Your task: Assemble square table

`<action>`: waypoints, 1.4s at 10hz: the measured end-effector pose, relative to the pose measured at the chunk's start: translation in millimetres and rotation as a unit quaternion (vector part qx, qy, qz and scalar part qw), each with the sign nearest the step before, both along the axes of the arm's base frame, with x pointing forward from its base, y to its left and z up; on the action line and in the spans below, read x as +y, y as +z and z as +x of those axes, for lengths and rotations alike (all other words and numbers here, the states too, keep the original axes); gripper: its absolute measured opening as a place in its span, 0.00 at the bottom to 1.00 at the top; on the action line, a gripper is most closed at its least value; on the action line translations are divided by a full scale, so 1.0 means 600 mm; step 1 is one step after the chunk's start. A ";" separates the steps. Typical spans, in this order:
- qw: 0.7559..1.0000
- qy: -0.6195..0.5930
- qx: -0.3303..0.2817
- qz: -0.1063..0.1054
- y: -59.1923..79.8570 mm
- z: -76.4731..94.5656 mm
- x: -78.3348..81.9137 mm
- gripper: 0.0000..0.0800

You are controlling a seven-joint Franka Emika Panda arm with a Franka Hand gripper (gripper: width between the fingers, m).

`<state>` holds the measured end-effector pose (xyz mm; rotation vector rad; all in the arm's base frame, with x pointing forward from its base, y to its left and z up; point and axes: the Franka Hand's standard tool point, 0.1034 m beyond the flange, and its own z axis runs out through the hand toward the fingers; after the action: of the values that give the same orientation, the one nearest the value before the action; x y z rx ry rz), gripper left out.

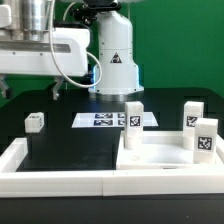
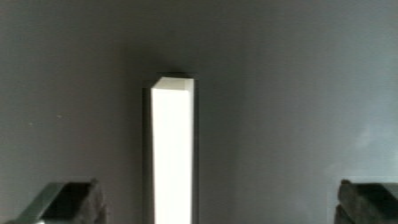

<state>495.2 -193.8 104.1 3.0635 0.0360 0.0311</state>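
Note:
The square table's white slab (image 1: 160, 158) lies at the exterior view's right. Three tagged white legs stand upright on it: one at the far left corner (image 1: 133, 115), one at the far right (image 1: 193, 113), one nearer on the right (image 1: 205, 139). Another leg (image 1: 35, 121) lies loose on the black table at the left. My arm (image 1: 45, 50) hangs high at the upper left, and its fingertips show there. In the wrist view my gripper (image 2: 222, 203) is open, with nothing between the dark fingertips (image 2: 71, 202). Below it is the end of a long white bar (image 2: 169, 150).
A long white border rail (image 1: 60, 181) runs along the front and up the left side (image 1: 14, 155). The marker board (image 1: 104, 120) lies flat in front of the robot base (image 1: 115, 60). A green wall stands behind.

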 end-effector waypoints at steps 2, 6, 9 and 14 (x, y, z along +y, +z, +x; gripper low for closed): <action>1.000 -0.016 0.002 -0.003 -0.027 -0.052 -0.020 0.81; 1.000 -0.025 0.019 0.002 -0.054 -0.111 -0.026 0.81; 0.999 -0.024 0.021 0.002 -0.056 -0.115 -0.026 0.81; 0.999 0.015 0.043 0.008 -0.078 -0.171 -0.023 0.81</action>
<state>392.3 -207.5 57.1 3.0793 0.0872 -0.1002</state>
